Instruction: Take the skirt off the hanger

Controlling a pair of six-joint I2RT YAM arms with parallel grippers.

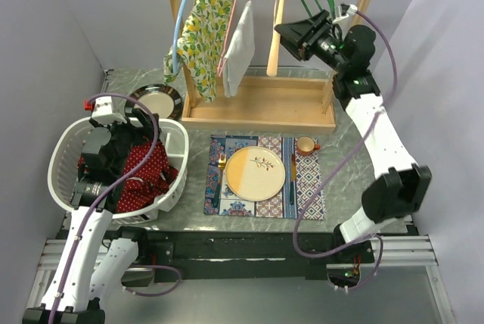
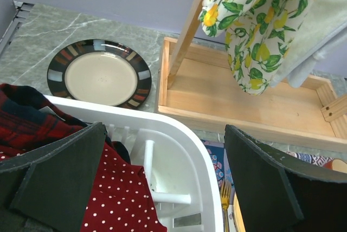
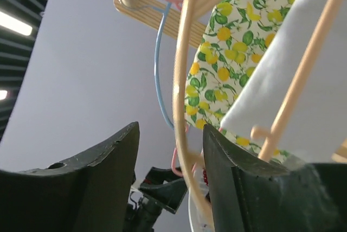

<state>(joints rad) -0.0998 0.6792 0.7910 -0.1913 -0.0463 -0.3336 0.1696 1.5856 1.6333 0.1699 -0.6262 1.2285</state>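
Right gripper point(image 1: 286, 40) stands half open, clasping nothing, the bare wooden hanger point(image 1: 272, 55) dangling upright from the rack point(image 1: 257, 104) at its fingertips, while left gripper point(image 2: 165, 129) gapes wide, empty

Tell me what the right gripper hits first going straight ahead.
Most likely the bare tan hanger, hanging right in line with the open jaws of the right gripper; the white cloth looks farther back, though depth is unclear.

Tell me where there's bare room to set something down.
Bare table lies between the placemat and the right arm, and on the rack base under the empty hangers. Crowded: the basket and the placemat.
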